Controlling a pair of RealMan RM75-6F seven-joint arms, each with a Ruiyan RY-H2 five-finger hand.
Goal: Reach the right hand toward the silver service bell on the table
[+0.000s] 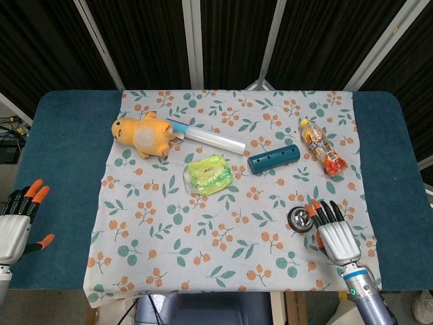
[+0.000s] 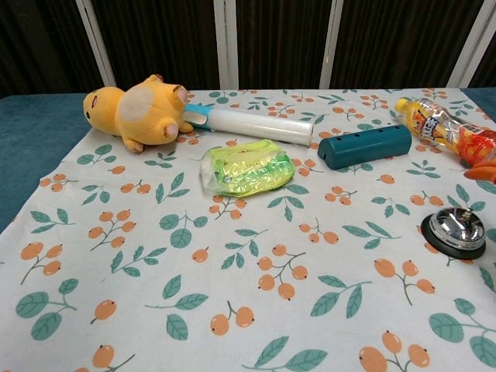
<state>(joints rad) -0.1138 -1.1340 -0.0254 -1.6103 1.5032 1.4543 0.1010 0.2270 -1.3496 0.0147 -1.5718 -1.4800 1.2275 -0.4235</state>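
Note:
The silver service bell [image 1: 299,218] [image 2: 456,228] sits on a black base on the floral cloth, near the table's front right. My right hand [image 1: 334,233] hovers just right of the bell, palm down, fingers spread and holding nothing; its orange fingertips [image 2: 486,170] enter the chest view at the right edge. My left hand [image 1: 16,222] rests open at the far left over the blue table surface, far from the bell.
On the cloth lie a yellow plush toy [image 1: 143,135], a white tube [image 1: 214,139], a green packet [image 1: 208,174], a teal cylinder [image 1: 273,159] and a drink bottle [image 1: 323,147]. The cloth's right edge [image 1: 365,203] runs beside my right hand.

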